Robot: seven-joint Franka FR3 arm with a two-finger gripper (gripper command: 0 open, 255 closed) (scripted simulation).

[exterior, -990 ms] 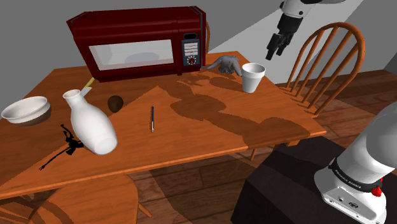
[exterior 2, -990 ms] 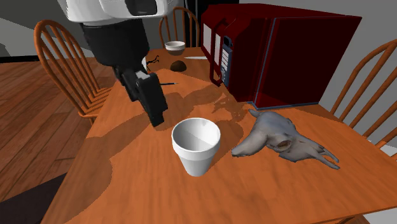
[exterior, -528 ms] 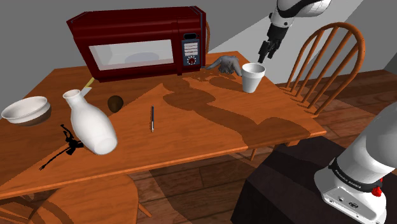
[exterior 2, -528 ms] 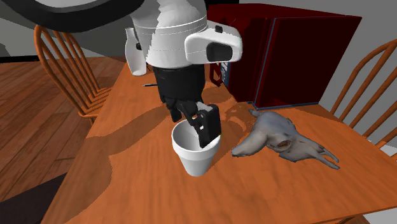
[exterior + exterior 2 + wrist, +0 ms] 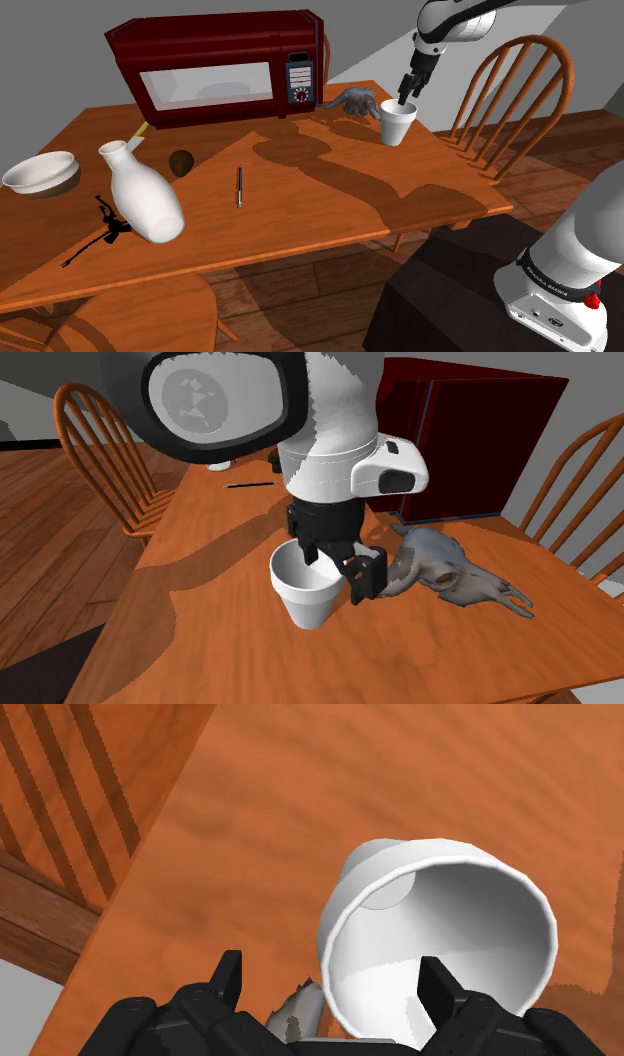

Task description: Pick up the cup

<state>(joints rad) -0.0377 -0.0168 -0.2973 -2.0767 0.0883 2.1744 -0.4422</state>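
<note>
Wrist view: gripper (image 5: 331, 966) straddles rim of white cup (image 5: 455, 909) (one finger inside).

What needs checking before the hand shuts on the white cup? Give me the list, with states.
1. Hand open: ok.
2. White tapered cup upright on the orange wooden table: ok.
3. Cup wall between the fingers, one inside, one outside: ok.
4. Fingers low enough on the wall: cannot tell.
5. Outer finger clear of the grey animal skull: cannot tell; it lies close.
6. Dark red microwave clear of the hand: ok.
</note>
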